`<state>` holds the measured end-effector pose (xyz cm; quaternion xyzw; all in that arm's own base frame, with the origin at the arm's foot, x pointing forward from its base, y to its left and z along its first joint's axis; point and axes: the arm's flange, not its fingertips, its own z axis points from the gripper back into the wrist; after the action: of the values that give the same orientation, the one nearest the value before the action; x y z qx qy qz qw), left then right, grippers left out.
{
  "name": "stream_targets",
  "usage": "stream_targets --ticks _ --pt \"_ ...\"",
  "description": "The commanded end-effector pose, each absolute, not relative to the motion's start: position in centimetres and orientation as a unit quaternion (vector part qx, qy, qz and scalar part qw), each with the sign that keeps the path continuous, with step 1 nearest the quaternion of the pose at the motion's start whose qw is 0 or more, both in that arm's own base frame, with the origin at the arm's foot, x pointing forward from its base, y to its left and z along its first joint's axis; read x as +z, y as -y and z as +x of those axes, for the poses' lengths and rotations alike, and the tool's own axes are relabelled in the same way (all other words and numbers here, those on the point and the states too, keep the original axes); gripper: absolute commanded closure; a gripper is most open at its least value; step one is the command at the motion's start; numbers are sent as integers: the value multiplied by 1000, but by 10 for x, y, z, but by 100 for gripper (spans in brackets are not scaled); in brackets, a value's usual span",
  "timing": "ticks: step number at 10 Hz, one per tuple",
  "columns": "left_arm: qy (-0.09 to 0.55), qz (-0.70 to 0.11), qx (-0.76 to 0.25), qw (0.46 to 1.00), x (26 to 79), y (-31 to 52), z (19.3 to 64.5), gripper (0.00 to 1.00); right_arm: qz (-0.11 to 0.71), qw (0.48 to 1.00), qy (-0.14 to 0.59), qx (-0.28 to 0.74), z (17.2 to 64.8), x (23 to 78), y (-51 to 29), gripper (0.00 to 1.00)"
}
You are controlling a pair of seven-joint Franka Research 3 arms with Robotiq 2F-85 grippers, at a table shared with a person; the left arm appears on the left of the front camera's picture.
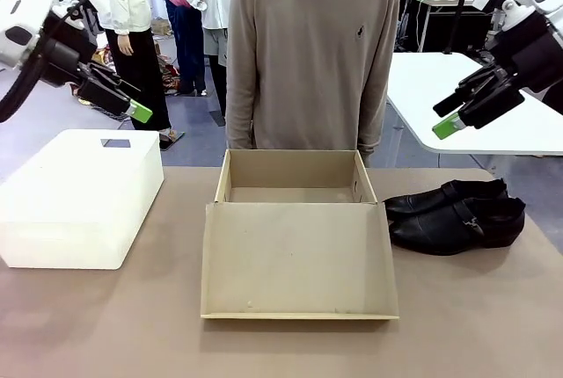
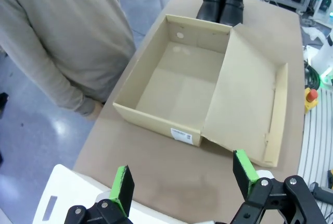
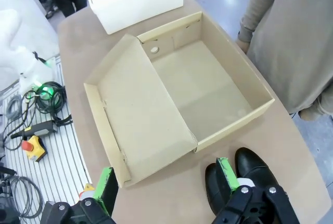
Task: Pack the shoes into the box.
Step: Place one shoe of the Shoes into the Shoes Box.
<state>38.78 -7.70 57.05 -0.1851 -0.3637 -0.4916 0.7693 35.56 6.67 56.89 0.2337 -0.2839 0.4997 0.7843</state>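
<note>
**A:** Which step are we at?

**B:** The first, I'd say, nothing's packed yet. The shoes (image 1: 457, 215) lie as a pair on the surface (image 1: 106, 325), side by side & touching. They're below the right hand (image 1: 447, 119) and a bit inward of it. Glossy black, pointed toes, strap w/ small buckle on the near one.

**A:** And the box?

**B:** The box (image 1: 295, 167) is open & empty, w/ its lid flap (image 1: 299, 259) flat on the robot's side. It sits low between the two hands, and the shoes' toes are just beside its wall.

**A:** Hands?

**B:** Both are raised, jaws spread wide, holding nothing. The left hand (image 1: 134, 101) hangs above the white plastic box (image 1: 79, 198), well apart from the shoes.

**A:** Next move?

**B:** Prob. the right hand drops onto one shoe, grips across the upper and lifts it over the wall. The leather looks slick, so it may slip. With the pair touching there's little room for a finger between.
</note>
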Motion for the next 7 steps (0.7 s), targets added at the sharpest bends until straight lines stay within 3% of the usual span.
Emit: stream_targets --ticks 1,7 --pt "384 -181 -508 749 564 78 382 0 242 774 286 511 362 570 -66 0" --pt "377 -177 -507 755 572 81 383 0 232 784 277 504 358 565 -69 0"
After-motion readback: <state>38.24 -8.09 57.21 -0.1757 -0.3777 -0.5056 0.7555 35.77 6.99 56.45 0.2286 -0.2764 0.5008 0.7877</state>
